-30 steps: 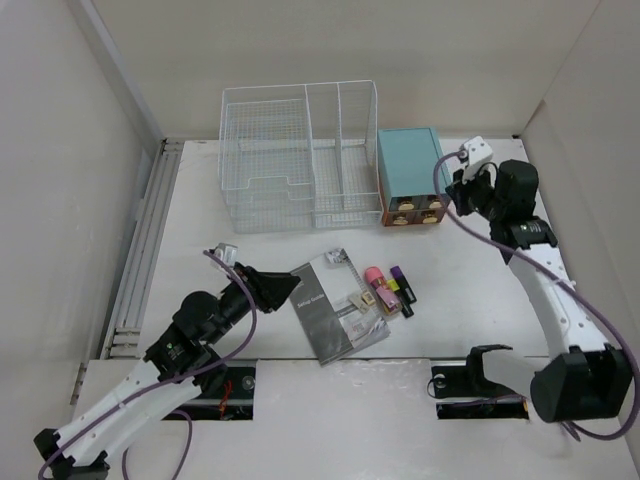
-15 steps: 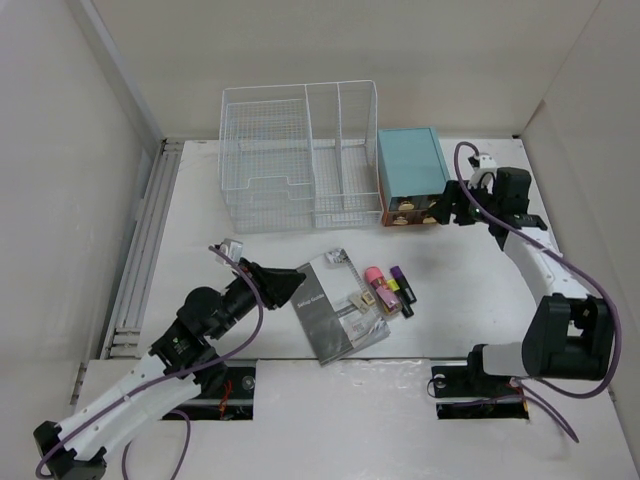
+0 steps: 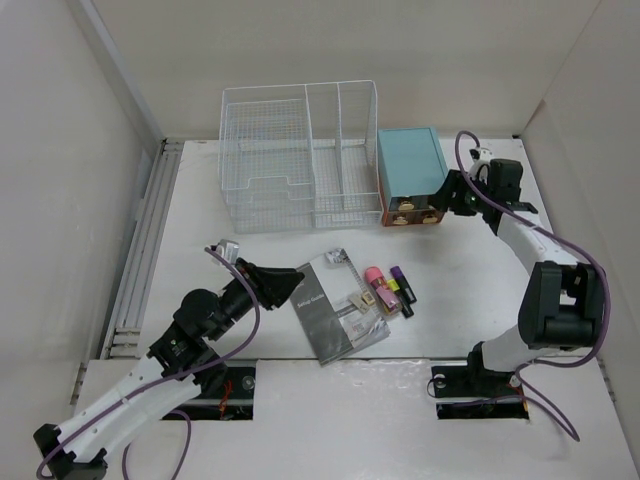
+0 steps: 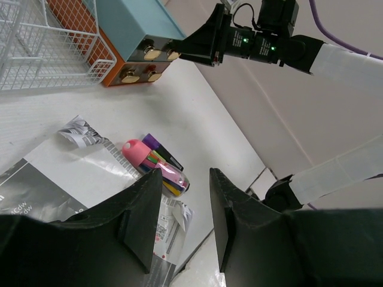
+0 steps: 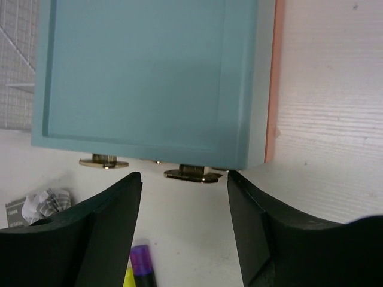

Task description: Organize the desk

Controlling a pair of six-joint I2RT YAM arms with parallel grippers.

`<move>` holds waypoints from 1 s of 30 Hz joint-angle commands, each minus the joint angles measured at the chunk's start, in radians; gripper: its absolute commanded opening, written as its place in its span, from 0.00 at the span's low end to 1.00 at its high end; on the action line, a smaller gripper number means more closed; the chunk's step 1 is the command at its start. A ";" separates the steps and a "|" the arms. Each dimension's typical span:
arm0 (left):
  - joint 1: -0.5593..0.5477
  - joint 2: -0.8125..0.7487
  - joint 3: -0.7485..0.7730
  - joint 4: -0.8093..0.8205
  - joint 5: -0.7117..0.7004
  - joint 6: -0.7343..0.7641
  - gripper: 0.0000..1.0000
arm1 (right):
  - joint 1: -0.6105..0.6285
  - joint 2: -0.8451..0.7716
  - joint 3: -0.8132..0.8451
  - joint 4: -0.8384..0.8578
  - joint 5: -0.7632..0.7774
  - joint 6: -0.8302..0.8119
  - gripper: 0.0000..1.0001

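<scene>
desk (image 3: 470,270) | lies under right hand (image 3: 440,203) | hand apart, flanking teal box (image 5: 143,72) knob (image 5: 187,174)

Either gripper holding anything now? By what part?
Nothing held. Right gripper open, facing a brass knob on the teal box, not clamped. Left gripper open and empty by the booklet.

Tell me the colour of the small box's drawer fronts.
Orange drawer fronts on the teal box; left wrist view shows them best.

The surface (image 3: 200,225), a large, flat, matte white tabletop, lies level across the scene from left to right, with two rectangular cutouts (image 3: 225,385) along its near edge.
</scene>
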 commanded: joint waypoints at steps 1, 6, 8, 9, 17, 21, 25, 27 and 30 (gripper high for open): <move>-0.005 -0.010 0.006 0.045 -0.002 0.009 0.34 | -0.006 0.019 0.060 0.082 0.034 0.032 0.65; -0.005 -0.019 0.016 0.024 -0.002 0.018 0.34 | -0.006 0.054 0.070 0.091 0.056 0.043 0.65; -0.005 -0.019 0.016 0.024 -0.011 0.018 0.34 | -0.006 0.055 0.070 0.091 0.056 0.052 0.65; -0.005 -0.019 0.016 0.015 -0.011 0.018 0.34 | -0.006 0.055 0.070 0.091 0.056 0.052 0.65; -0.005 -0.019 0.016 0.015 -0.011 0.018 0.34 | -0.006 0.073 0.070 0.091 0.065 0.052 0.59; -0.005 -0.028 0.025 0.015 -0.011 0.018 0.34 | -0.006 0.093 0.070 0.100 0.065 0.052 0.56; -0.005 -0.028 0.025 0.005 -0.011 0.018 0.34 | -0.006 0.070 0.047 0.100 0.056 0.052 0.48; -0.005 -0.038 0.025 -0.004 -0.011 0.018 0.34 | -0.006 0.044 0.007 0.100 0.046 0.031 0.48; -0.005 -0.047 0.025 -0.013 -0.011 0.018 0.34 | -0.006 -0.028 -0.051 0.067 0.025 -0.015 0.46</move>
